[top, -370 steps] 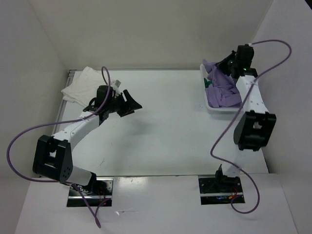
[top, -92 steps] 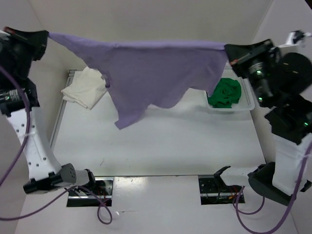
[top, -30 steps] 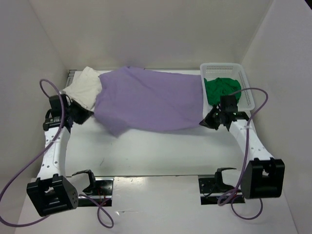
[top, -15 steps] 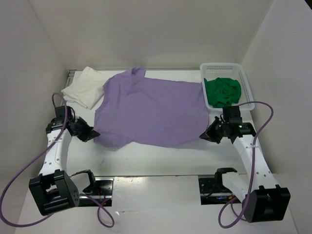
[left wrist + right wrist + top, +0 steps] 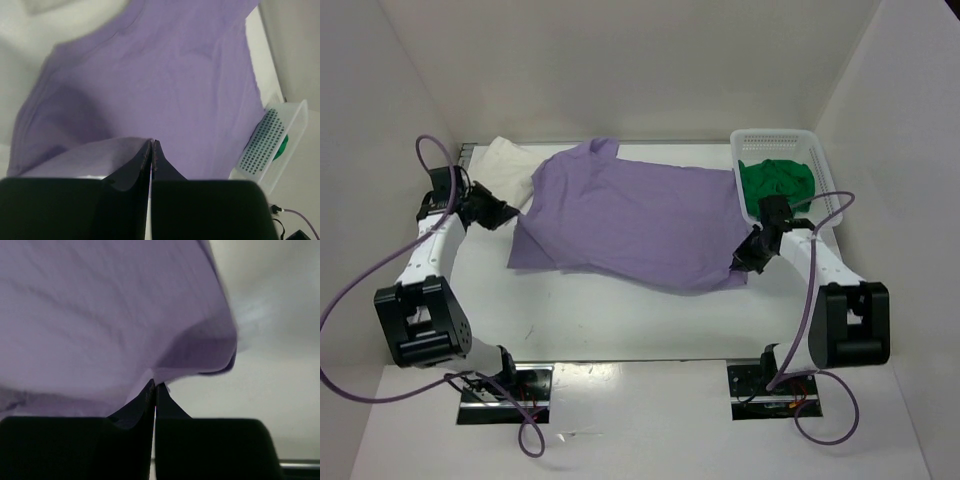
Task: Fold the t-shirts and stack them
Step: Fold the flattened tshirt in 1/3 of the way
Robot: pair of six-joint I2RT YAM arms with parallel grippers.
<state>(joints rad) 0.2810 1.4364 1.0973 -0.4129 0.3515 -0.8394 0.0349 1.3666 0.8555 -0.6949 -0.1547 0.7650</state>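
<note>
The light purple t-shirt (image 5: 630,220) lies spread over the middle of the table, its collar toward the left. My left gripper (image 5: 506,214) is shut on its left edge; in the left wrist view the closed jaws (image 5: 151,143) pinch a fold of the purple t-shirt (image 5: 160,75). My right gripper (image 5: 744,258) is shut on its right near corner, where the purple t-shirt (image 5: 100,315) runs into the closed tips (image 5: 155,385). The white t-shirt (image 5: 504,160) lies at the back left, partly under the purple one. The green t-shirt (image 5: 775,182) sits bunched in the basket.
A white perforated basket (image 5: 825,190) stands at the back right, just behind the right gripper, and it also shows in the left wrist view as the basket (image 5: 267,145). White walls enclose the table on the left, back and right. The arm bases sit at the near edge.
The left gripper moved left and the right gripper toward the near edge, both now shut on the purple t-shirt. It was carried out of the basket and laid on the table, so the shirt lies flatter and straighter.
</note>
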